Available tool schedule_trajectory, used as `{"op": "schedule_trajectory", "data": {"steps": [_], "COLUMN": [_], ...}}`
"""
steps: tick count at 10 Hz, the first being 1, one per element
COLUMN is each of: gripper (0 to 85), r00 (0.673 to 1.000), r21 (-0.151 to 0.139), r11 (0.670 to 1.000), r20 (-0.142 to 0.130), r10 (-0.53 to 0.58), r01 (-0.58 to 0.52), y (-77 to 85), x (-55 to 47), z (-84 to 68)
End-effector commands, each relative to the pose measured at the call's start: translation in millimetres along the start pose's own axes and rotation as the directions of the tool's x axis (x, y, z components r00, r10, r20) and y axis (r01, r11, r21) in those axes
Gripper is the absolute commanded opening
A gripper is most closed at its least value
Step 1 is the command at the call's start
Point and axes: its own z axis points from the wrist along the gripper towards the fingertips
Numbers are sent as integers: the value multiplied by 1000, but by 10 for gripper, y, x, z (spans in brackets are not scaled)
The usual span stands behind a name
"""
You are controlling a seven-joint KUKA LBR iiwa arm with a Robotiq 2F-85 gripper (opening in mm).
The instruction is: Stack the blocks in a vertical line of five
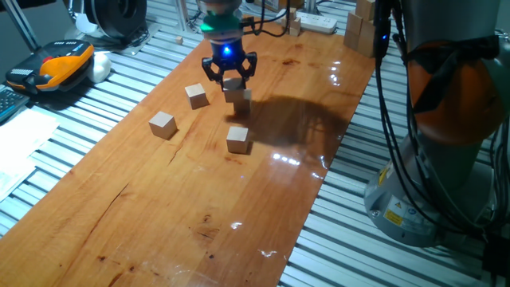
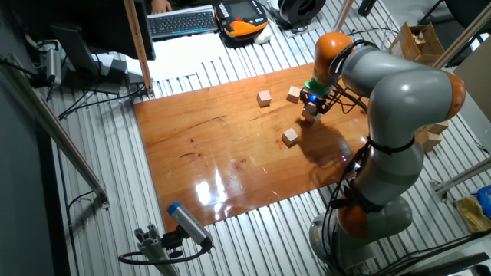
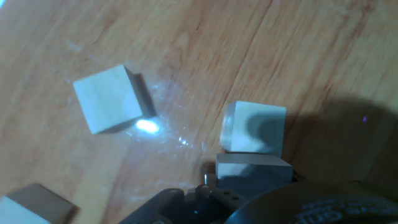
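One block point(image 1: 232, 84) between gripper point(image 1: 229, 78) fingers – second block point(image 1: 239, 100) just below

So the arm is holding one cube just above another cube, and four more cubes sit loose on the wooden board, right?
Nearly. The gripper does hold a cube just above another cube, but only three loose ones sit on the wooden board, not four: one fixed view shows them at and.

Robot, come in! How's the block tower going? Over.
Tool holding one block just over another block. Three loose blocks wait on the table. Nothing in the way.
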Motion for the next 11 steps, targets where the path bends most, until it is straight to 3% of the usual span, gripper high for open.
{"op": "schedule_trajectory", "data": {"steps": [1, 3, 7, 11], "gripper": [0, 0, 0, 0], "r00": [1000, 1000, 999, 998], "r21": [-4, -19, -15, -40], "r11": [1000, 1000, 999, 997], "r20": [-5, -11, 9, -14], "r10": [5, -16, -51, -59], "r01": [-5, 16, 51, 59], "y": [22, 20, 21, 21], "x": [4, 4, 5, 5], "z": [-13, -13, -13, -13]}}
